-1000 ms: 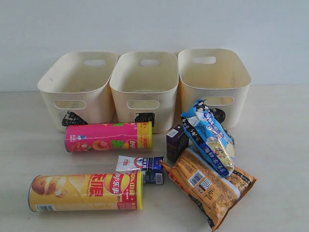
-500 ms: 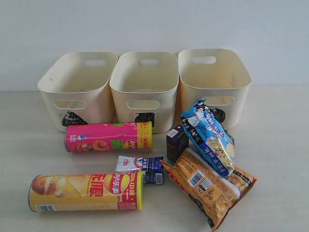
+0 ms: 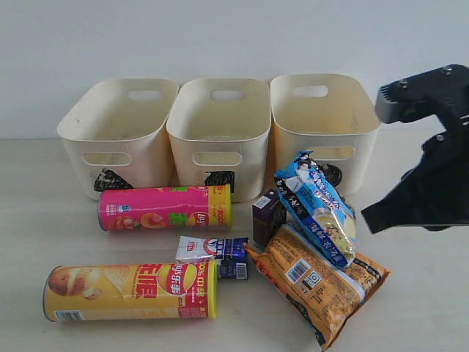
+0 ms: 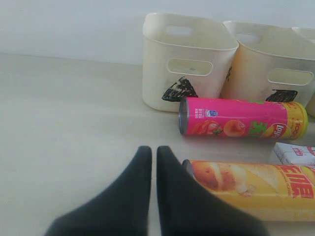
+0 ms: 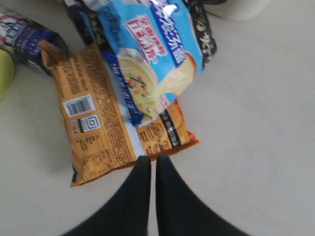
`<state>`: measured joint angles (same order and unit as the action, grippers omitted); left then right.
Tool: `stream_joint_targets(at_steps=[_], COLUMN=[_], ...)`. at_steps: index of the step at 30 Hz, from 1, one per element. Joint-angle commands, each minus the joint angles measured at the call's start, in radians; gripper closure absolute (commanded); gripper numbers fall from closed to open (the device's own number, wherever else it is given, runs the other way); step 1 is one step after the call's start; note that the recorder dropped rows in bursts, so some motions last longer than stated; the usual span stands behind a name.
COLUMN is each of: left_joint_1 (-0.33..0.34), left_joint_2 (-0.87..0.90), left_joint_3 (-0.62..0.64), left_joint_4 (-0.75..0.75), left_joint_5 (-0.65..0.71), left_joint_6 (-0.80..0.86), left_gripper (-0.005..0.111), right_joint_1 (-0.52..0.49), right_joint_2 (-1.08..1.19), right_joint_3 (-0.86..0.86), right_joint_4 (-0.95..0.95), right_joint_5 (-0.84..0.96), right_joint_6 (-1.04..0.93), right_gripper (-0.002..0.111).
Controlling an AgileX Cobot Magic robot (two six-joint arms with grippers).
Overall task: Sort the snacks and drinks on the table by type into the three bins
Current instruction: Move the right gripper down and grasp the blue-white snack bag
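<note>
Three cream bins stand in a row at the back: left (image 3: 77, 150), middle (image 3: 220, 139), right (image 3: 359, 147). In front lie a pink chip tube (image 3: 165, 207), a yellow chip tube (image 3: 132, 291), a white and blue carton (image 3: 212, 251), a dark purple carton (image 3: 267, 216), a blue-white bag (image 3: 316, 209) and, partly under it, an orange bag (image 3: 319, 282). My right gripper (image 5: 150, 160) is shut and empty, high above the table, right of the bags. The left gripper (image 4: 150, 150) is shut and empty well above the table, short of the yellow tube.
The black right arm (image 3: 429, 183) hangs over the table's right side, beside the right bin. Bare tabletop lies left of the tubes and right of the bags. A pale wall closes off the back behind the bins. The left arm is outside the exterior view.
The right arm has come into the exterior view from the right edge. The snacks, drinks and bins have not moved.
</note>
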<state>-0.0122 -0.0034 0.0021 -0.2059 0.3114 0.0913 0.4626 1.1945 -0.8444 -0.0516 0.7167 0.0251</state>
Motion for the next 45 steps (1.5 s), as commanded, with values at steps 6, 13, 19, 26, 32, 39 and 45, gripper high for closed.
stream_joint_targets(at_steps=[6, 13, 19, 26, 32, 39, 45], left_joint_1=[0.002, 0.002, 0.002, 0.002, 0.002, 0.002, 0.002], left_joint_2=[0.003, 0.003, 0.003, 0.003, 0.003, 0.003, 0.003], left_joint_3=[-0.002, -0.002, -0.002, -0.002, -0.002, -0.002, -0.002], left_joint_4=[-0.008, -0.008, -0.008, -0.008, -0.008, -0.008, -0.008], left_joint_5=[-0.001, -0.001, -0.001, -0.001, -0.001, -0.001, -0.001], left_joint_6=[-0.009, -0.009, -0.009, -0.009, -0.009, -0.009, -0.009], left_gripper=[0.102, 0.102, 0.102, 0.102, 0.102, 0.102, 0.102], right_joint_1=[0.108, 0.108, 0.111, 0.192, 0.267, 0.269, 0.265], right_joint_2=[0.098, 0.155, 0.204, 0.28, 0.358, 0.439, 0.54], right_joint_3=[-0.005, -0.005, -0.005, -0.005, -0.005, -0.005, -0.005], right_joint_4=[0.005, -0.005, -0.116, -0.474, -1.021, -1.198, -1.471], right_joint_5=[-0.184, -0.248, -0.287, -0.278, -0.185, -0.209, -0.184], right_joint_6=[0.059, 0.063, 0.202, 0.543, 1.056, 1.26, 1.474], right_gripper=[0.018, 0.014, 0.014, 0.014, 0.014, 0.014, 0.014])
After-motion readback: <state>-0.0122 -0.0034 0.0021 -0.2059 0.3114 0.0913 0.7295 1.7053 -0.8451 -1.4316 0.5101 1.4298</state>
